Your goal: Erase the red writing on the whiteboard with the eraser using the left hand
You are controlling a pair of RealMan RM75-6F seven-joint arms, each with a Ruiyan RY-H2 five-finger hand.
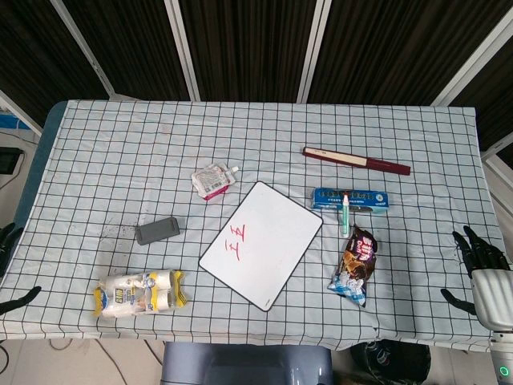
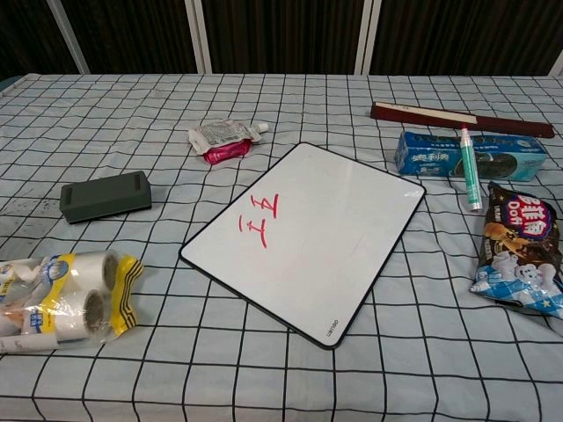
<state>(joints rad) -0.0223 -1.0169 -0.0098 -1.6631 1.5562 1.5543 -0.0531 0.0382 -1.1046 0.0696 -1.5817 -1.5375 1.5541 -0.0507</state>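
Note:
A whiteboard (image 1: 264,243) (image 2: 308,233) lies tilted in the middle of the checked tablecloth, with red writing (image 1: 240,241) (image 2: 260,220) near its left side. A dark grey eraser (image 1: 157,230) (image 2: 106,195) lies flat to the left of the board, apart from it. My left hand (image 1: 10,269) shows only as dark fingers at the far left edge of the head view, off the table and well away from the eraser, holding nothing. My right hand (image 1: 479,269) hangs at the far right edge, fingers spread, empty. Neither hand appears in the chest view.
A pack of tape rolls (image 1: 138,293) (image 2: 66,297) lies front left. A pouch (image 1: 213,180) (image 2: 222,138) sits behind the board. Right of the board are a blue box (image 1: 351,199) (image 2: 471,155), a marker (image 1: 345,214) (image 2: 469,167), a snack bag (image 1: 356,265) (image 2: 521,249) and a dark red folded fan (image 1: 356,161) (image 2: 462,120).

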